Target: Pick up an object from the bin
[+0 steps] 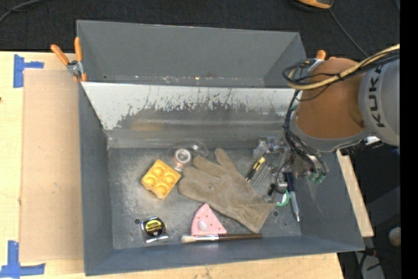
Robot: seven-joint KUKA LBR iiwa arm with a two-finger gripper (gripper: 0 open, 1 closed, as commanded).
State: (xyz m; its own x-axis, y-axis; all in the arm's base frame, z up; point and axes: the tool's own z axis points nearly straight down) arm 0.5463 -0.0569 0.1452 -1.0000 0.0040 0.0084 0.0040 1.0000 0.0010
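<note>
**Poised for the pick**

In the grey bin (98, 160), a tan glove (219, 187) sprawls centre-frame; the end effector (279, 178) hangs just right of its cuff, seemingly to line up a grasp. Its opening cannot be told.

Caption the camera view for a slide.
Arm low over small tools at the bin's right, beside a grey glove; yellow block, tape measure, pink wedge and brush lie left.
</note>
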